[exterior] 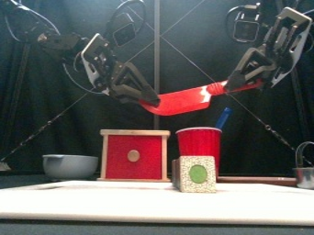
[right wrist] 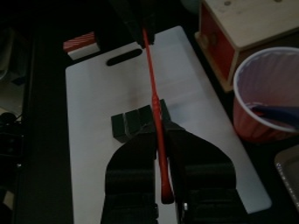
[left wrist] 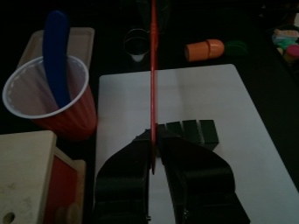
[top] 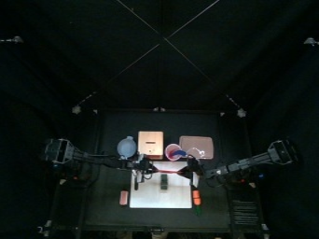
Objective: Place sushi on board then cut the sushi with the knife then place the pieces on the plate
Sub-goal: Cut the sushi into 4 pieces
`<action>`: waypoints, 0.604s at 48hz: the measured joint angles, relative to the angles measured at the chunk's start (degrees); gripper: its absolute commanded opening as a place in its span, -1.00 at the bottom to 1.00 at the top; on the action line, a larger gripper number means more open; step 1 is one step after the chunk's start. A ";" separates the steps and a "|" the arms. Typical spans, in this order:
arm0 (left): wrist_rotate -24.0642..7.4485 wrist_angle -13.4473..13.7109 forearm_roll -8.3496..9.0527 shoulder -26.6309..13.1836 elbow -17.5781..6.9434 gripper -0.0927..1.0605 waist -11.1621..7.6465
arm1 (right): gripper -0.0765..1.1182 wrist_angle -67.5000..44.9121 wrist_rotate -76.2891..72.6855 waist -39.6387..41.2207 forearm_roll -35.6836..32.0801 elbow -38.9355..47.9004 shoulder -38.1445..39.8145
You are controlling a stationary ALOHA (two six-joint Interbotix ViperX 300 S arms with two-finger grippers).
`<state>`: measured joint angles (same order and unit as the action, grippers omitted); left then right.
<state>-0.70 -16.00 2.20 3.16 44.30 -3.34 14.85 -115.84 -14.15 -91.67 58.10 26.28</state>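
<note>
Red knife: you are holding it aloft, left gripper and right gripper each clamping one end, likely regripping for cutting sushi on board.

Robot laboratory test booth. Black curtains enclose a small black table. A left arm and a right arm reach in over it. The props are toys: a wooden box, a red cup, a white board and, apparently, a sushi roll.
</note>
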 measured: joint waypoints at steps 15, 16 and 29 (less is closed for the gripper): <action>0.09 -0.18 -0.62 -1.58 -0.18 0.00 -2.29 | -0.36 -0.18 0.09 -0.35 6.50 0.53 -2.46; 0.09 -0.18 -0.70 -1.85 -0.18 0.00 -2.37 | -0.36 -0.18 0.09 -0.35 6.59 0.44 -2.64; 0.09 0.00 -2.81 -4.48 -0.18 0.00 -3.25 | -0.36 -0.26 0.09 0.44 8.53 -0.35 -6.33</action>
<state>-0.62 -16.00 -0.62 -1.32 44.12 -6.59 14.59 -115.75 -13.71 -83.14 57.74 19.95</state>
